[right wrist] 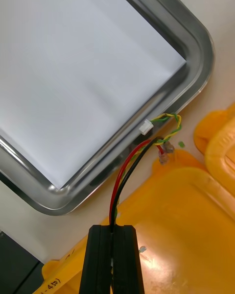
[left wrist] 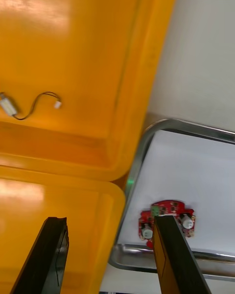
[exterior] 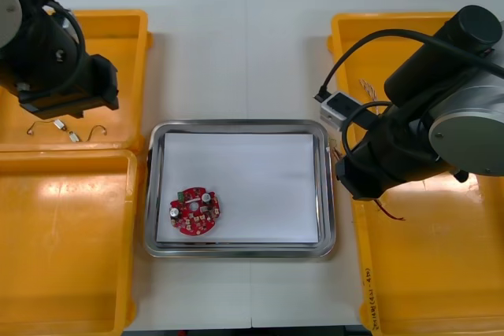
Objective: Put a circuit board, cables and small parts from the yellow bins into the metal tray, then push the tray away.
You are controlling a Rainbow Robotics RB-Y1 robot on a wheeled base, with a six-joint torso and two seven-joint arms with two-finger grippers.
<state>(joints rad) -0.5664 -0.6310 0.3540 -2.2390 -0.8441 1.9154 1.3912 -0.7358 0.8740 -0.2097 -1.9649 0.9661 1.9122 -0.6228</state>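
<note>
The metal tray (exterior: 327, 186), white inside, lies at the table's middle. A round red circuit board (exterior: 195, 210) rests in its near left corner. My right gripper (right wrist: 116, 228) is shut on a red and yellow cable (right wrist: 122, 176), above the right near bin's edge beside the tray's right rim (right wrist: 196, 73). The cable's white plug (right wrist: 146, 126) hangs over that rim. My left gripper (left wrist: 110, 220) stands open over the wall between the two left bins. The circuit board (left wrist: 171, 209) shows partly behind one finger.
Yellow bins flank the tray: left far bin (exterior: 126, 25), left near bin (exterior: 71, 257), right far bin (exterior: 346, 33), right near bin (exterior: 441, 289). Small metal parts (exterior: 67, 130) with thin black leads (left wrist: 36, 103) lie in the left far bin.
</note>
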